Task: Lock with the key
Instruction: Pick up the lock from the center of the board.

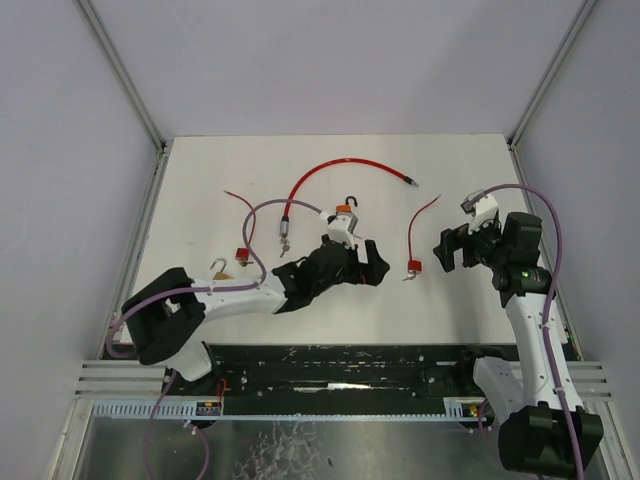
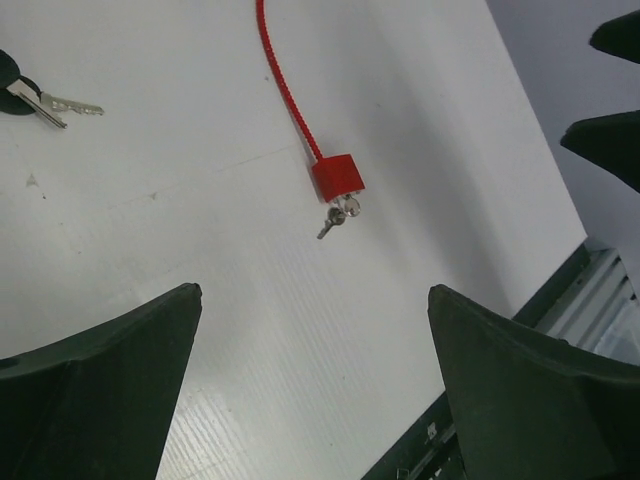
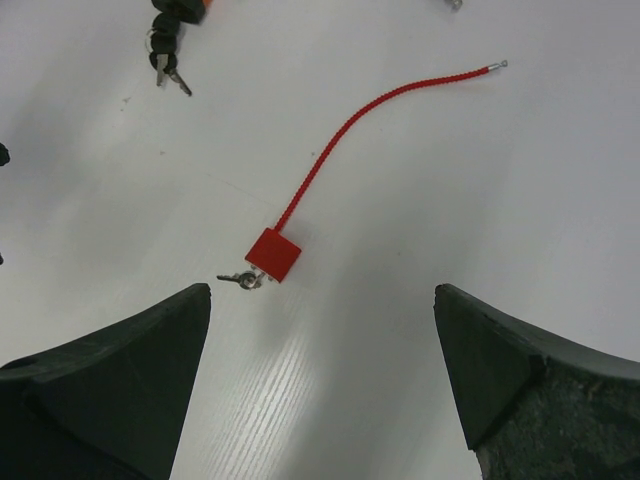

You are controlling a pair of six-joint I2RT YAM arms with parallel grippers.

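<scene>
A small red padlock point(image 1: 413, 265) with a thin red cable point(image 1: 423, 220) lies on the white table between my two grippers, one cable end free. A silver key point(image 3: 243, 280) sticks out of its body. The padlock also shows in the left wrist view point(image 2: 337, 178) with the key point(image 2: 333, 218), and in the right wrist view point(image 3: 273, 254). My left gripper point(image 1: 376, 263) is open and empty, left of the padlock; in its own view point(image 2: 315, 295) it is above bare table. My right gripper point(image 1: 444, 252) is open and empty, just right of the padlock, and in its own view point(image 3: 322, 292) short of it.
A long red cable lock point(image 1: 340, 165) curves across the back. An orange padlock with keys point(image 1: 347, 212) lies behind the left gripper. A second red padlock point(image 1: 242, 254) and a brass padlock point(image 1: 220, 268) lie at the left. Loose keys point(image 2: 40, 98) show in the left wrist view.
</scene>
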